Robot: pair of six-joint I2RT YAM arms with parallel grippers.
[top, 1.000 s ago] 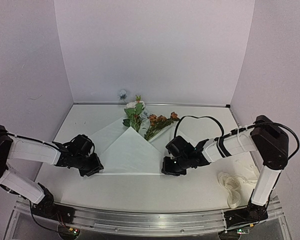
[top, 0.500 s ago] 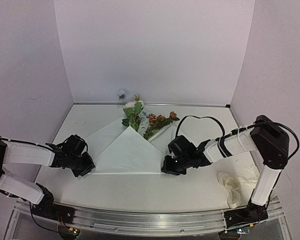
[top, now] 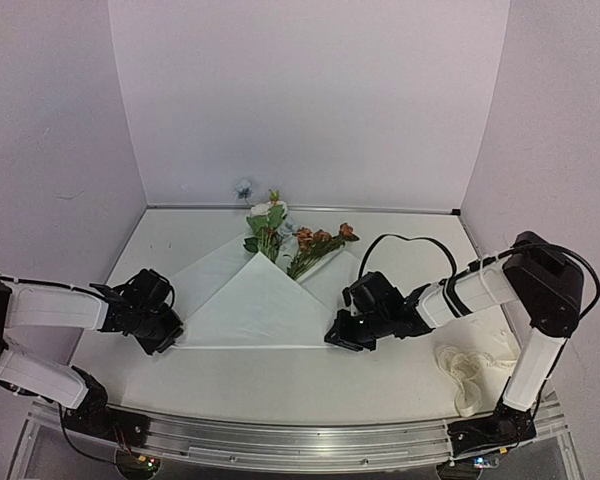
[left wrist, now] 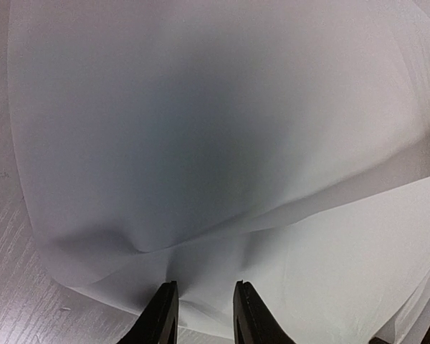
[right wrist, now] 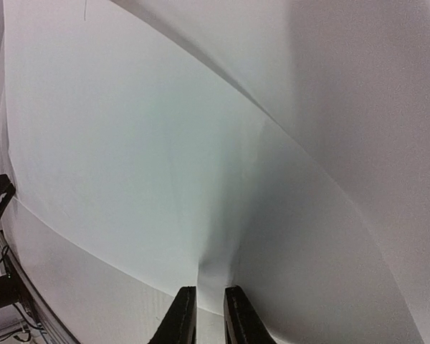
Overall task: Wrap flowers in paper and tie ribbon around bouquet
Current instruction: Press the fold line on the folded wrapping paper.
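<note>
The paper (top: 255, 305) lies folded into a white triangle, its point toward the back. The flowers (top: 298, 243) lie at that point, blooms and leaves sticking out past it. My left gripper (top: 169, 337) sits low at the fold's left corner. In the left wrist view its jaws (left wrist: 204, 312) stand apart, with the paper (left wrist: 201, 143) edge lying between the tips. My right gripper (top: 336, 335) is at the right corner. Its jaws (right wrist: 209, 315) stand slightly apart, with the paper (right wrist: 165, 158) edge between the tips. The ribbon (top: 467, 370) lies in a loose heap at the right front.
A small blue bloom (top: 244, 188) lies alone by the back wall. White walls close in the table at the back and both sides. The right arm's black cable (top: 405, 238) arches over the table behind the paper.
My left arm has drawn slightly to the left, its gripper still at the fold's left corner. The right gripper has shifted slightly right at its corner. Flowers and ribbon have not moved.
</note>
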